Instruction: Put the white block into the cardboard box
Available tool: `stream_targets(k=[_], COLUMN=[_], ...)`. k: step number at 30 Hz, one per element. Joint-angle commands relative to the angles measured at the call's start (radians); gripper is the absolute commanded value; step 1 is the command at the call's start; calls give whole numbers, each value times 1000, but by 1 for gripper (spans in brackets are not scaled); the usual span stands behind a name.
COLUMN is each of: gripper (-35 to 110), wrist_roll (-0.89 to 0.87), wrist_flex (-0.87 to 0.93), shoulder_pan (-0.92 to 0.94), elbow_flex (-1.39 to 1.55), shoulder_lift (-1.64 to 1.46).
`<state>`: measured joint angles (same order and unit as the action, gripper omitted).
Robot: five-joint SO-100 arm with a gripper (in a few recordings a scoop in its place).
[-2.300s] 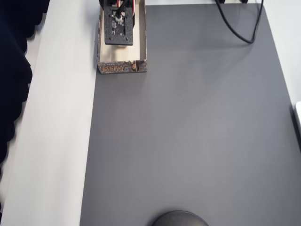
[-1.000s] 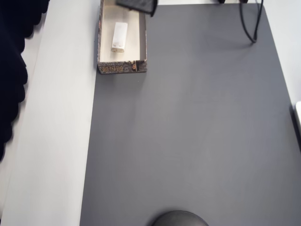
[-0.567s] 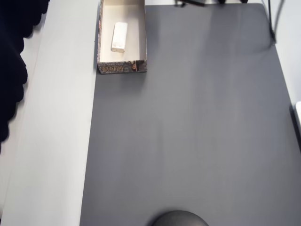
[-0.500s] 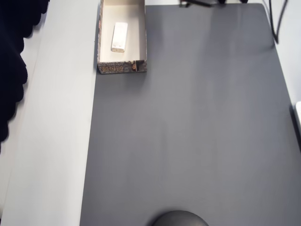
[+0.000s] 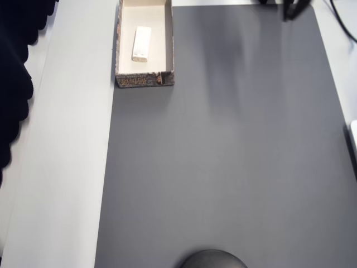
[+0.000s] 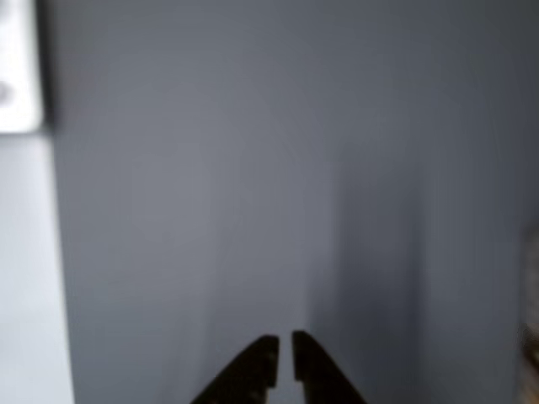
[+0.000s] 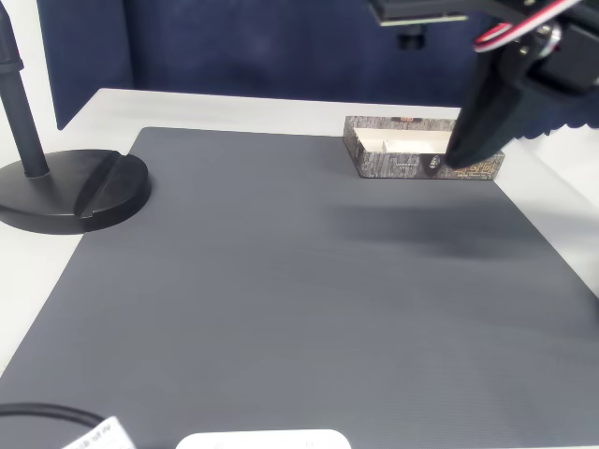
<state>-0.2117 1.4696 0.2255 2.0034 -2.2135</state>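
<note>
- Gripper [image 6: 284, 358]: in the wrist view the two dark fingertips stand almost together, with only a thin slit between them and nothing held; the jaws are closed and empty.
- In the fixed view the gripper [image 7: 460, 154] hangs in the air, tips pointing down, in front of the right part of the cardboard box [image 7: 393, 163] and covering part of it.
- Grey mat [image 5: 223, 156]: it lies under the gripper and bears a soft, blurred shadow.
- Cardboard box [image 5: 143, 80]: in the overhead view it sits at the mat's top left corner, partly on the white table [image 5: 67, 167].
- White block [image 5: 141, 43]: it lies flat on the box's cream floor, lengthwise with the box, apart from the gripper.
- Black round stand base [image 7: 70, 190]: in the fixed view it stands at the mat's left edge, well apart from the box.
</note>
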Motion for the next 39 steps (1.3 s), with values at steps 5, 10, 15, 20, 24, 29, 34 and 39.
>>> stream_targets(k=[5, 10, 15, 20, 24, 29, 34, 39], gripper=[-2, -2, -2, -2, -2, -2, -2, -2], wrist_roll=[84, 92, 117, 138, 160, 190, 201, 201], wrist_flex=[-110, -169, -181, -173, -166, -167, -166, -166], shoulder_pan=[-146, -170, -179, -187, -204, -219, -227, -219], elbow_flex=[291, 446, 604, 750, 825, 881, 930, 971], shoulder_lift=[-230, -359, -554, -747, -836, -887, -985, -1028])
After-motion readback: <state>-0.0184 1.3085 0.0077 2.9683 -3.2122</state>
